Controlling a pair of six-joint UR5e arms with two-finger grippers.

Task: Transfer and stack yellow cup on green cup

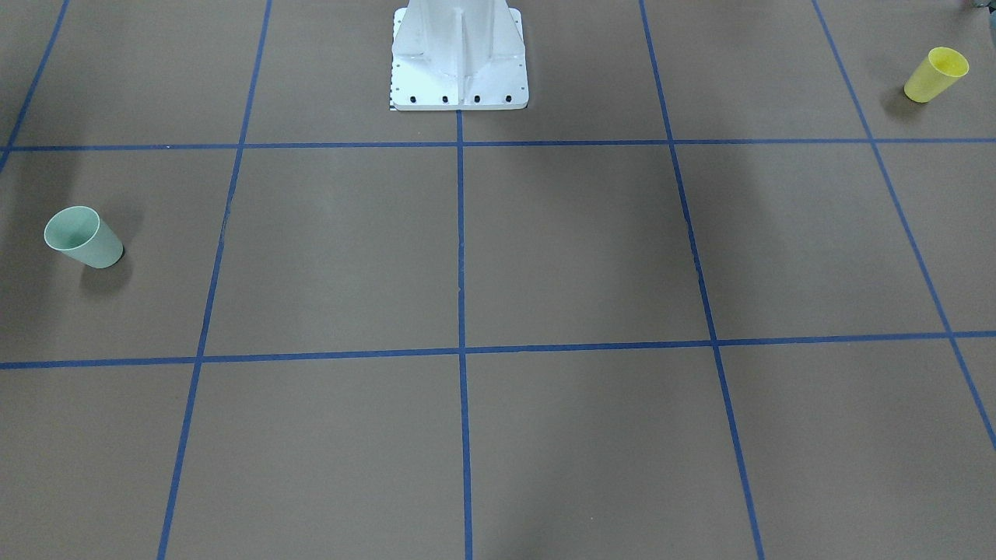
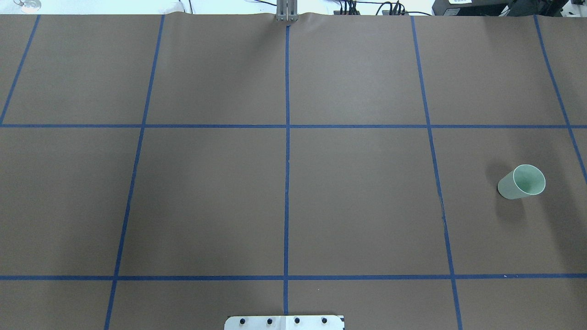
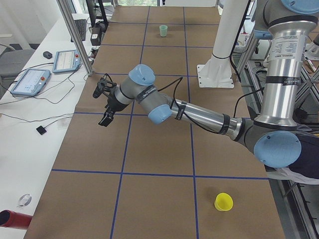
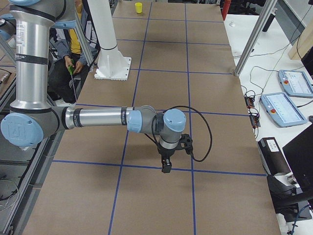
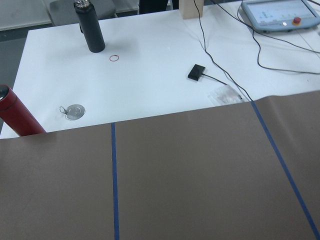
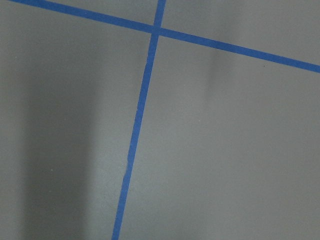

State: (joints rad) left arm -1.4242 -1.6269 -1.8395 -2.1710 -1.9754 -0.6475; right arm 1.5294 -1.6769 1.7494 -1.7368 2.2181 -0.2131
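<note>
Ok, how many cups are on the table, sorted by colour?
yellow cup: 1
green cup: 1
Total: 2

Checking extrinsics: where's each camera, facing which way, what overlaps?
Front-facing: across the table, facing the robot, steeply down; shows pedestal, green cup, yellow cup.
Overhead: behind the robot, looking forward and down; pedestal's edge, green cup.
Exterior left: table's end, looking along it; left arm, left pincer.
Exterior right: opposite end; right arm, right pincer.
Left wrist: angled at table edge, white bench; no pincer.
Right wrist: down onto tape crossing; no pincer.
Shared: front-facing and overhead both see green cup.
</note>
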